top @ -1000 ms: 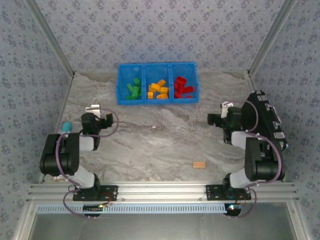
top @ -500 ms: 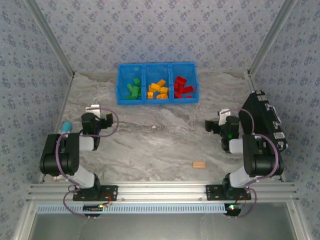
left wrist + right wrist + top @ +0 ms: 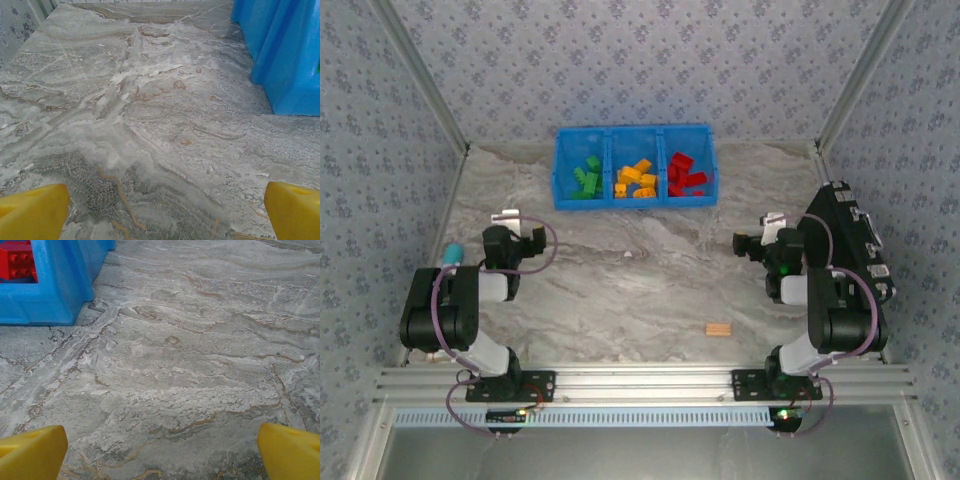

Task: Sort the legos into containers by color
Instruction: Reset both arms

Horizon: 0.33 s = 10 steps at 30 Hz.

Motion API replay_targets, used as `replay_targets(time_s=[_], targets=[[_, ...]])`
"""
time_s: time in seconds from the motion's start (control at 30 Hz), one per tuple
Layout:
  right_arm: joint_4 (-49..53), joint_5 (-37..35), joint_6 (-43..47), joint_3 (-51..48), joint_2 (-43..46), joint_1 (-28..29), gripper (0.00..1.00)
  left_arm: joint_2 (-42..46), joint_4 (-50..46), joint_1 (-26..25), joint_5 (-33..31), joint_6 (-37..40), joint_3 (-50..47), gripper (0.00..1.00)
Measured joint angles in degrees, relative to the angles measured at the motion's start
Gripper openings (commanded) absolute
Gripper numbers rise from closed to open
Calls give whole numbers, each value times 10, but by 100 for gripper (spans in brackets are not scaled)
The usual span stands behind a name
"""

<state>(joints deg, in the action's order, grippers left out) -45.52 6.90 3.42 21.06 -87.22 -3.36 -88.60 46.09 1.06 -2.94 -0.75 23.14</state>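
The blue container (image 3: 635,204) stands at the back middle of the table, with three compartments. Green legos (image 3: 587,177) lie in its left compartment, orange-yellow legos (image 3: 636,179) in the middle one and red legos (image 3: 686,175) in the right one. My left gripper (image 3: 520,229) hovers at the left, open and empty, well in front of the container. In the left wrist view the left gripper (image 3: 165,215) spans bare table, with the container (image 3: 285,50) at upper right. My right gripper (image 3: 757,234) is open and empty at the right. The right wrist view has the right gripper (image 3: 160,452) over bare table and a red lego (image 3: 17,262) inside the container (image 3: 50,295).
A small tan wooden block (image 3: 719,329) lies near the front right of the table. A black hard case (image 3: 850,240) leans at the right edge behind the right arm. A teal object (image 3: 451,252) sits by the left arm. Patterned walls enclose three sides.
The right gripper has shifted slightly while staying open. The left arm has not moved.
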Motion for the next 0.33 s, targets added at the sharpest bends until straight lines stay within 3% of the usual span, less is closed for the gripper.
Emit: replay_targets(time_s=[0.33], targets=[[0,-2,0,0,0,4,99,0,0,0,0,0,0,100]])
